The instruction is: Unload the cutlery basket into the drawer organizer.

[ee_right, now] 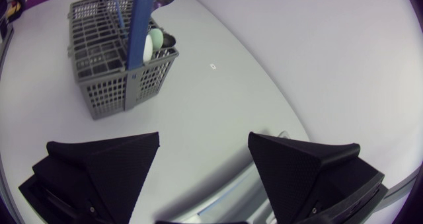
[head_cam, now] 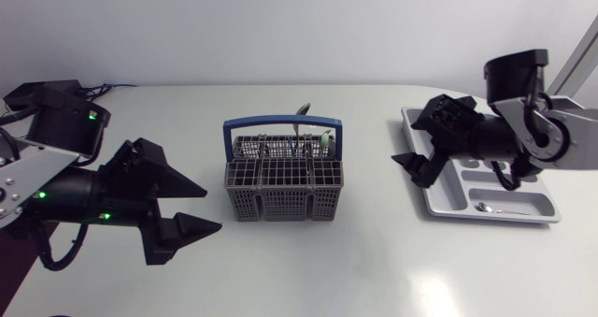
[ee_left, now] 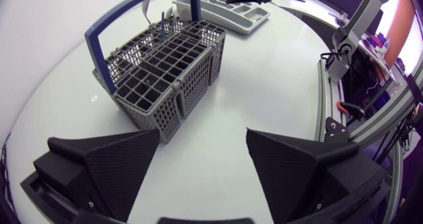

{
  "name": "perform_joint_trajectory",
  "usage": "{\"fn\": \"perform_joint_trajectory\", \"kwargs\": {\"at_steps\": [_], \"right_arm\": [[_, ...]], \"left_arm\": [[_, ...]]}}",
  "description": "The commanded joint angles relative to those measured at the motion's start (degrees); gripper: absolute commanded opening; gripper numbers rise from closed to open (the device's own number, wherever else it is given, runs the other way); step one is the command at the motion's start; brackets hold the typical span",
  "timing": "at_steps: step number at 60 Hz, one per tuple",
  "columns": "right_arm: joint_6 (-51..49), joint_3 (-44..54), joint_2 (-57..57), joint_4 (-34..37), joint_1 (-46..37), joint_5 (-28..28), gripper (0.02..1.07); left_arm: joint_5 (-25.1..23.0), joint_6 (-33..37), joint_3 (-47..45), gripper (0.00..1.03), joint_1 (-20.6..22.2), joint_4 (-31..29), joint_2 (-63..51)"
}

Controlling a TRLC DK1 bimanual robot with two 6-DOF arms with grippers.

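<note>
The grey cutlery basket (head_cam: 280,177) with a blue handle stands at the table's middle, with a few pieces of cutlery (head_cam: 308,137) upright in its back compartments. At the right lies the grey drawer organizer (head_cam: 439,200), with one spoon (head_cam: 500,208) in its front compartment. My right gripper (head_cam: 414,170) hangs open and empty over the organizer's left edge. In the right wrist view the basket (ee_right: 112,52) is well ahead of the gripper (ee_right: 205,139). My left gripper (head_cam: 207,209) is open and empty, left of the basket, which lies ahead of it (ee_left: 165,65).
The organizer (ee_left: 225,9) shows beyond the basket in the left wrist view. Its rim (ee_right: 228,191) lies just under the right gripper. The white table's front edge curves close behind the left gripper (ee_left: 203,135).
</note>
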State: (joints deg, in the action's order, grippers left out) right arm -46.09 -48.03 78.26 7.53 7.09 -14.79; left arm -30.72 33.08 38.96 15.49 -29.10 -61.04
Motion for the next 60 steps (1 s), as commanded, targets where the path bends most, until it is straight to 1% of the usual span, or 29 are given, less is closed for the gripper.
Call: {"fn": "perform_joint_trajectory", "kwargs": {"at_steps": [1,5,9,10,11,13,14,18,19,24,31,34,36,38,49,60], "right_arm": [[8.4,-4.6,5.4,0.6,2.0,-0.2,0.93],[12.2,-8.6,9.5,1.4,2.5,-2.2,0.88],[14.5,-12.3,13.5,2.2,2.8,-4.5,0.8],[15.1,-13.0,14.4,2.3,2.9,-4.8,0.78],[15.8,-13.8,15.3,2.3,2.9,-5.3,0.74],[16.8,-15.4,17.2,2.4,3.0,-6.0,0.65],[17.3,-16.3,18.2,2.6,3.0,-6.4,0.6],[19.2,-19.3,21.6,2.8,3.3,-7.1,0.46],[19.7,-20.0,22.4,2.8,3.4,-7.4,0.44],[20.9,-23.1,26.2,3.5,3.9,-8.2,0.31],[22.9,-27.4,30.9,4.6,4.2,-9.8,0.15],[23.3,-29.4,33.0,5.9,4.3,-10.4,0.14],[23.8,-30.5,34.2,6.1,4.4,-10.9,0.13],[24.6,-31.6,35.4,6.3,4.4,-11.1,0.13],[28.6,-39.2,43.2,8.6,4.9,-13.5,0.12],[32.1,-47.2,49.0,12.7,6.0,-17.9,0.12]], "left_arm": [[1.1,0.8,-2.4,0.91,1.2,2.4,-3.8],[2.4,0.8,-3.3,0.85,2.4,5.1,-5.4],[3.3,0.7,-4.1,0.76,3.3,8.0,-6.7],[3.5,0.7,-4.2,0.75,3.4,8.4,-6.9],[4.0,0.7,-4.3,0.72,3.9,9.2,-7.4],[4.4,0.6,-4.5,0.68,4.5,10.2,-8.0],[4.9,0.4,-4.7,0.64,4.9,11.2,-8.8],[6.0,-0.2,-4.9,0.54,6.2,13.3,-10.9],[6.0,-0.2,-4.9,0.54,6.3,13.5,-11.0],[7.5,-1.0,-4.9,0.39,7.9,16.8,-14.5],[9.7,-1.5,-4.4,0.23,8.9,21.1,-19.0],[10.1,-1.7,-4.4,0.19,9.1,22.7,-20.7],[10.9,-1.7,-4.3,0.13,9.5,23.9,-22.3],[11.5,-1.7,-4.3,0.1,9.6,24.8,-23.2],[12.4,-1.7,-4.3,0.1,9.9,27.3,-25.7],[12.9,-1.6,-5.0,0.1,9.0,29.2,-26.8]]}}
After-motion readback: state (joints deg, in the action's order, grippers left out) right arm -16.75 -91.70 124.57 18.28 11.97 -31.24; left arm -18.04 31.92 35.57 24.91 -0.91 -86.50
